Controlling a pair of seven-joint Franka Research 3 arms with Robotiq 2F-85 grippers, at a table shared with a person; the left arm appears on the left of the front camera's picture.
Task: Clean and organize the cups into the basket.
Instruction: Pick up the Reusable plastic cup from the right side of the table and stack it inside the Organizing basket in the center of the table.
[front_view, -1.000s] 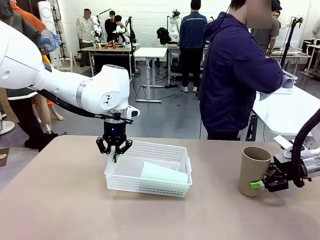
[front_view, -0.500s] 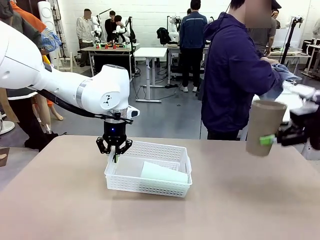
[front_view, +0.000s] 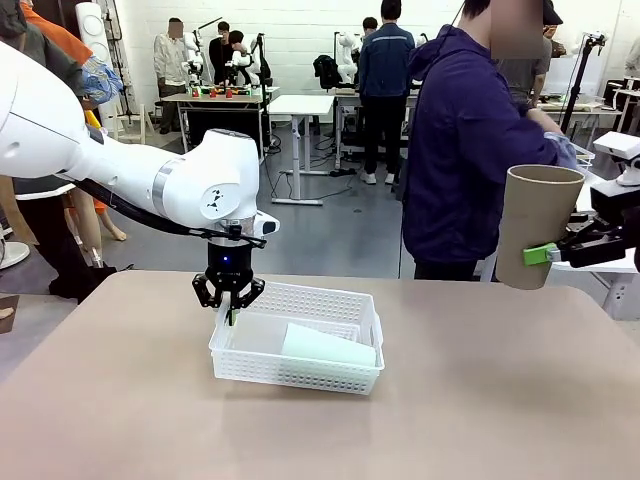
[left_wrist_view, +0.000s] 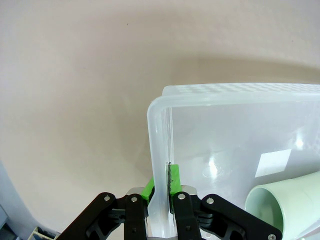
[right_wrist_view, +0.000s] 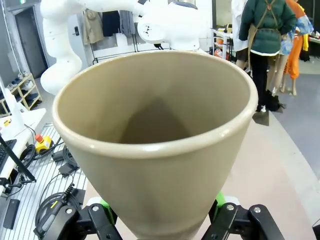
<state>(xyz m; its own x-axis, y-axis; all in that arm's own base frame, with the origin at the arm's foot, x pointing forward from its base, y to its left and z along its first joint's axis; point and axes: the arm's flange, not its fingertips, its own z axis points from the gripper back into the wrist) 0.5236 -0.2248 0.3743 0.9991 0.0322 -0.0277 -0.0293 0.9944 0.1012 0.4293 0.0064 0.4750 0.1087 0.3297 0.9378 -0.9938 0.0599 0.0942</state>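
The white lattice basket sits on the table left of centre, with a pale mint green cup lying on its side inside; that mint cup also shows in the left wrist view. My left gripper is shut on the basket's left wall, one green pad on each side of it. At the far right my right gripper holds a tan-brown cup upright, high above the table. In the right wrist view this tan cup sits between the green pads with its mouth open toward the camera.
A person in a dark blue jacket stands at the far side of the table, right of centre, turned toward a white side table. The tabletop between basket and right arm is bare.
My right gripper has lifted the tan-brown cup from the table up to well above it. The left gripper and the basket have stayed still.
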